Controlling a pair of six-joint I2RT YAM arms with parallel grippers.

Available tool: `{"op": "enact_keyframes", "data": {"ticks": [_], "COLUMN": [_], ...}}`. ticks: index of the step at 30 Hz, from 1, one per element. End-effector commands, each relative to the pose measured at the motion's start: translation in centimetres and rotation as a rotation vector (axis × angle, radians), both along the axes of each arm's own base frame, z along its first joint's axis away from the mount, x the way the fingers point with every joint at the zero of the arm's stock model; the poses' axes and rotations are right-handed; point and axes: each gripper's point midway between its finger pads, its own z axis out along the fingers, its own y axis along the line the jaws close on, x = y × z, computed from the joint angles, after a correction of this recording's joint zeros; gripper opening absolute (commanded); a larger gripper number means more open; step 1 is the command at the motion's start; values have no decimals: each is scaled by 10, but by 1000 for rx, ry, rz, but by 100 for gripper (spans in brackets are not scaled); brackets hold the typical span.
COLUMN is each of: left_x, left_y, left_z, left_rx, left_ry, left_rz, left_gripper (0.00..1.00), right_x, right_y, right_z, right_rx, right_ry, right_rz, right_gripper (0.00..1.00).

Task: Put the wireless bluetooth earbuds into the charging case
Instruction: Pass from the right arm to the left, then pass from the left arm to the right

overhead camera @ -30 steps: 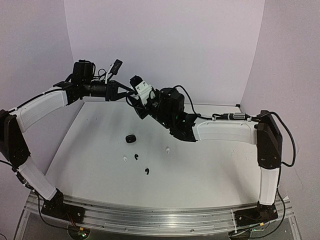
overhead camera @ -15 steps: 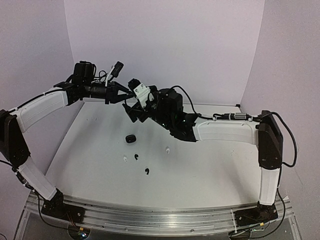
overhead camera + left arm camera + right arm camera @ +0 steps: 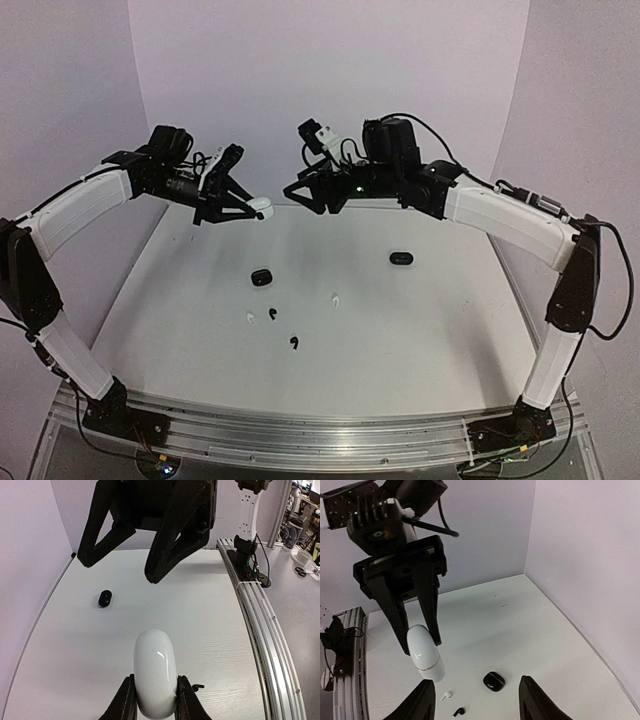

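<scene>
left tool (image 3: 250,208) clamped on glossy white pebble-shaped charging case (image 3: 155,670), raised over far-left bench (image 3: 450,330) | right tool (image 3: 300,192) spread wide, facing it | 4 earbuds (image 3: 273,315) tiny, comma-shaped, loose on bench near-centre: left white earbud (image 3: 250,319), right white earbud (image 3: 335,298), far black earbud (image 3: 273,315), near black earbud (image 3: 293,343) | left black case (image 3: 262,277), right black case (image 3: 400,259) farther back

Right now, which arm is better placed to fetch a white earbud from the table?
The right, probably. The right gripper is open and empty, free to go down to the tiny white comma-shaped earbud. The left gripper is shut on the glossy white pebble-shaped case, held in the air.
</scene>
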Motion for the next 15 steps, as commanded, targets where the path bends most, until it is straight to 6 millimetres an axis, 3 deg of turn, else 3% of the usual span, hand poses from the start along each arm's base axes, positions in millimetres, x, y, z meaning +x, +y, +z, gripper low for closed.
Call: {"op": "enact_keyframes", "data": {"ticks": [1, 9, 15], "left_x": [-19, -27, -30], "left_y": [-2, -2, -2], "left_z": [15, 18, 20], "left_rx": [-26, -41, -54], "left_ry": [-30, 2, -3], "left_rz": [-89, -106, -122], "left_gripper": [0, 0, 0], "right_x": [-32, -46, -47], "right_y": [18, 39, 53], "right_z": [-20, -22, -17], "right_rx": [-61, -56, -32], "right_ry": [107, 106, 110], "right_rz": [127, 212, 246], "right_gripper": [57, 63, 43]}}
